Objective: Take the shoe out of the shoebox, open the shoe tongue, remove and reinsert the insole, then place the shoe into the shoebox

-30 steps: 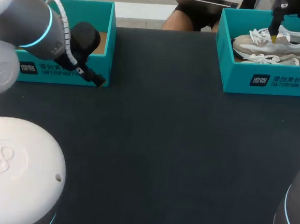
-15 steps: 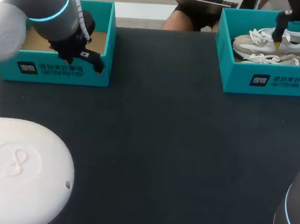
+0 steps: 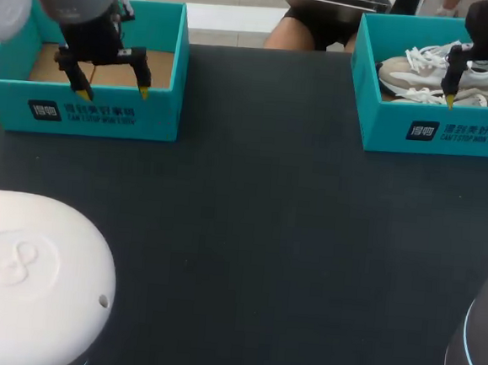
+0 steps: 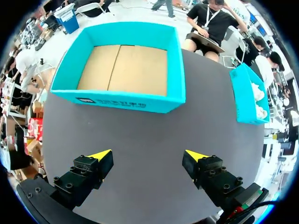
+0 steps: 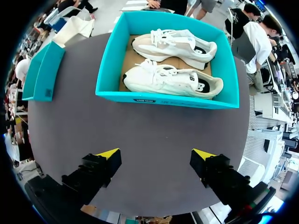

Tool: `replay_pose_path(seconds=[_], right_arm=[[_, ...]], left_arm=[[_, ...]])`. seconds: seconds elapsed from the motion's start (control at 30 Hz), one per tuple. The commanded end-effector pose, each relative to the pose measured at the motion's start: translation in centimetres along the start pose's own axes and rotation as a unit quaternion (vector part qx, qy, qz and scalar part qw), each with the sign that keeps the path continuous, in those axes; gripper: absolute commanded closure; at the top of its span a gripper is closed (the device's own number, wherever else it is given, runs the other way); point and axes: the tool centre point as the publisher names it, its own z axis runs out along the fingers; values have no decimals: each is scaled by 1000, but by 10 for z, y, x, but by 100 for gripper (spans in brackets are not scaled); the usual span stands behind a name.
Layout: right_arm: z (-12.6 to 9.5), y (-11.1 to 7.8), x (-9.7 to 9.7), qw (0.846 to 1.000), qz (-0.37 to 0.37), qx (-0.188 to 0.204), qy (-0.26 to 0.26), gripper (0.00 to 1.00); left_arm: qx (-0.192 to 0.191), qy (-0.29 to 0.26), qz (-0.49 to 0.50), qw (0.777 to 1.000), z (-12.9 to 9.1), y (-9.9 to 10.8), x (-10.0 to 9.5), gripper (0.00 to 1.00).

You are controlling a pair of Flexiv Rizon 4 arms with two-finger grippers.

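**Both tools apart above the worktop, shoes in the box at the far right corner**

Dark worktop (image 3: 257, 234), two teal boxes on it, both along the far edge.

The shoebox (image 5: 159, 99) sits at the far right corner, lid off and open side up. There are two pale lace-up shoes inside, lying side by side on the cardboard floor with their lengths along the box. The near shoe (image 5: 170, 79) lies against the box's near wall. The far shoe (image 5: 175, 43) lies behind it by the far wall. The two are close together; can't tell if they touch. Both shoes are fully inside the box and neither tool touches them.

Right tool (image 3: 480, 100): fingers wide apart, gripping nothing. In the head view it hangs above the near wall of the shoebox, yellow tips pointing down. The right wrist view has the shoebox ahead of the fingers, with only dark worktop showing between them.

The second box (image 4: 121, 100) is at the far left corner, same teal, open side up, with its brown cardboard floor showing.

Left tool (image 3: 113, 94): fingers wide apart, gripping nothing. In the head view the tips sit about over that box's near wall. The left wrist view has the box ahead of the fingers and worktop between them.

The two tools are well apart, one toward each far corner.
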Motion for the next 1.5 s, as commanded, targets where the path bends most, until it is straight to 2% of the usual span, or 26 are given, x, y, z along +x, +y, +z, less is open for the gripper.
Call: replay_pose_path(seconds=[0.03, 0.13, 0.27, 0.47, 0.63, 0.77, 0.83, 1.17, 1.5], right_arm=[[2, -8, -3, 1000, 4, -4, 3, 0], [-8, -11, -5, 1000, 12, -15, 10, 0], [-18, -14, -14, 1000, -5, 0, 2, 0], [-21, -19, -47, 1000, -7, -4, 8, 0], [-21, -17, -62, 1000, -12, 2, 7, 0], [-19, -13, -63, 1000, -17, 5, 8, 0], [-19, -12, -63, 1000, -19, 1, 7, 0], [-23, -8, -62, 1000, -21, -6, -2, 0], [-26, -6, -60, 1000, -28, -6, -7, 0]], left_arm=[[-25, -12, -17, 999, -12, -13, -6, 0], [-25, -19, -35, 999, -17, -22, -15, 0], [-23, -23, -56, 998, -20, -31, -24, 0], [-28, -32, -67, 997, -23, -34, -29, 0], [-35, -44, -77, 995, -23, -34, -37, 0], [-37, -52, -87, 994, -21, -38, -43, 0], [-43, -32, -71, 996, -21, -39, -43, 0], [-56, -24, 16, 998, -21, -47, -35, 0], [-84, -26, 39, 995, -16, -51, -30, 0]])
